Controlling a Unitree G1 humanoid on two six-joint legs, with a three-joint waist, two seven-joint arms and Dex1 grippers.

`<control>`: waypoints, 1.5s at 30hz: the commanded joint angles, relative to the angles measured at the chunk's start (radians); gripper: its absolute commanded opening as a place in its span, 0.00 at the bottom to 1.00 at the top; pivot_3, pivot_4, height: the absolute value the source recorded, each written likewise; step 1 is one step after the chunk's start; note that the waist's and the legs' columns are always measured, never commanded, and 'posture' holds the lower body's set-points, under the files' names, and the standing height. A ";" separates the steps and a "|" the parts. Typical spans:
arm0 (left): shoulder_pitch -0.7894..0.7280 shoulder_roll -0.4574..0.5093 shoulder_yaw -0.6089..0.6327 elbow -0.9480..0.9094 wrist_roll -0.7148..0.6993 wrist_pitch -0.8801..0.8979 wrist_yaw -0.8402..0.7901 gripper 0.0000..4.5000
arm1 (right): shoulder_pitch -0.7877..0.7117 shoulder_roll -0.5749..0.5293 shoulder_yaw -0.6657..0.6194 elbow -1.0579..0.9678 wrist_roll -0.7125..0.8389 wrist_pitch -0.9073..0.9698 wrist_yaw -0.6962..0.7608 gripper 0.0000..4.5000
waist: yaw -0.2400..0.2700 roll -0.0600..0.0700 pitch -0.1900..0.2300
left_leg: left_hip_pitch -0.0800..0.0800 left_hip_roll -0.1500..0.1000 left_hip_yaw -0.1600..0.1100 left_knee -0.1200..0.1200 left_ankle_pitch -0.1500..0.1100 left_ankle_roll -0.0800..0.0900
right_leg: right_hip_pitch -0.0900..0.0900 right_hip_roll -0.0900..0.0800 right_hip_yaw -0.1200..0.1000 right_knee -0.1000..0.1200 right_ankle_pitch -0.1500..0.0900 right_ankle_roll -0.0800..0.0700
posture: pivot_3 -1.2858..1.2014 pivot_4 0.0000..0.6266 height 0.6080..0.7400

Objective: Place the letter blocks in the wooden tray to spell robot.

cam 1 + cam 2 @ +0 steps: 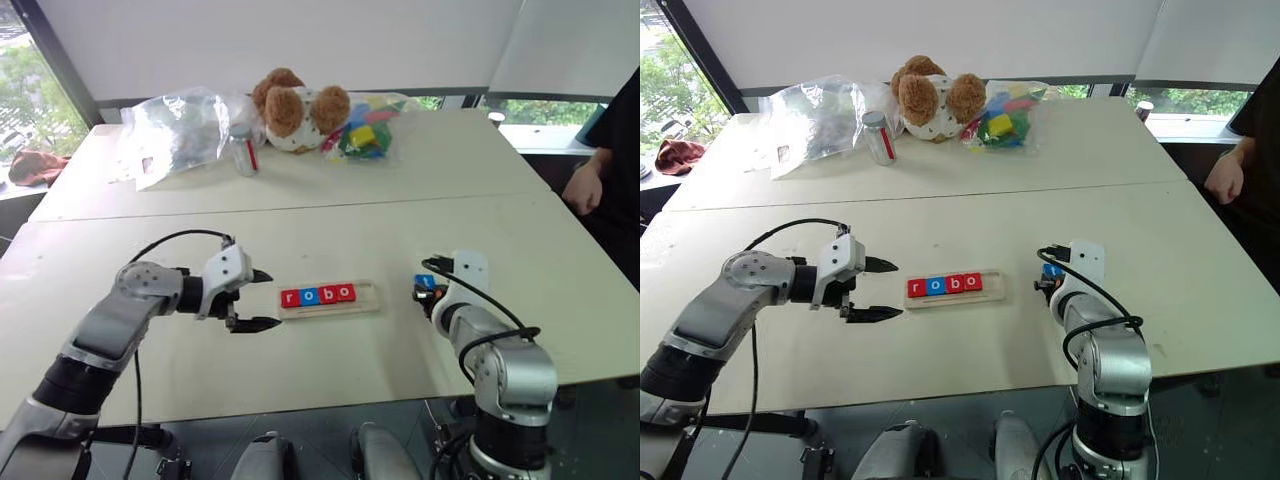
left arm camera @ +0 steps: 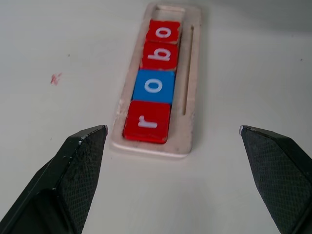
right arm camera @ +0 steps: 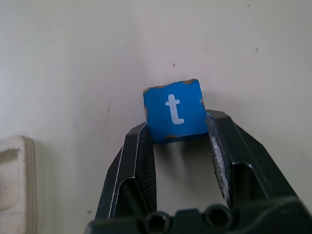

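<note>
Right gripper (image 3: 178,126) was clamped on the blue t block (image 3: 173,109) by two opposite edges, just right of the wooden tray (image 1: 366,300). Left gripper (image 1: 262,300) hung open at the tray's left end. Block looked light, rigid, slick-faced; edge grip suits it.
</note>
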 commanded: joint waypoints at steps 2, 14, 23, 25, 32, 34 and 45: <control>-0.028 -0.014 0.008 0.003 0.006 -0.031 -0.006 1.00 | 0.011 0.025 0.017 -0.011 0.013 0.040 -0.009 0.48 | 0.002 -0.001 0.000 | 0.000 0.000 0.000 0.001 0.000 0.000 | 0.001 0.000 0.000 0.000 0.000 0.000 | 0.52 0.24 1.00; -0.039 0.002 0.045 0.016 -0.001 -0.044 -0.027 1.00 | -0.068 -0.263 0.064 0.003 0.089 -0.166 0.214 1.00 | 0.018 0.000 0.000 | 0.000 -0.001 0.000 0.001 0.000 0.000 | 0.000 -0.001 -0.001 -0.001 0.000 0.000 | 0.52 0.24 1.00; -0.093 0.102 0.038 -0.057 -0.032 0.018 -0.132 1.00 | -0.120 -0.811 0.149 0.543 0.236 -0.828 1.094 1.00 | 0.024 -0.002 0.002 | 0.000 -0.001 0.001 0.001 -0.003 0.004 | 0.004 0.001 -0.003 -0.006 0.000 0.000 | 0.52 0.24 1.00; -0.103 0.099 0.044 -0.073 -0.044 0.036 -0.130 1.00 | -0.158 -0.830 0.178 0.648 0.224 -0.933 1.178 1.00 | 0.024 -0.002 0.002 | 0.000 0.000 0.001 0.002 -0.003 0.005 | 0.004 0.000 -0.003 -0.006 0.000 0.001 | 0.52 0.24 1.00; -0.053 0.117 0.038 -0.130 -0.023 0.042 -0.117 1.00 | -0.298 -0.802 0.267 0.950 0.129 -1.181 1.277 1.00 | 0.022 -0.001 0.002 | 0.000 0.001 0.002 0.002 -0.002 0.004 | 0.002 0.000 -0.001 -0.004 0.000 0.001 | 0.52 0.24 1.00; -0.046 0.119 0.046 -0.140 -0.025 0.051 -0.110 1.00 | -0.309 -0.798 0.278 0.995 0.120 -1.212 1.302 1.00 | 0.026 -0.001 0.002 | 0.000 0.001 0.002 0.002 -0.002 0.004 | 0.002 0.000 -0.001 -0.004 0.000 0.001 | 0.52 0.24 1.00; -0.038 0.123 0.050 -0.131 -0.020 0.057 -0.093 1.00 | -0.339 -0.745 0.293 1.115 0.090 -1.299 1.312 0.58 | 0.024 -0.001 0.002 | -0.001 0.000 0.002 0.003 -0.002 0.004 | 0.002 -0.002 0.000 -0.004 0.000 0.000 | 0.52 0.24 1.00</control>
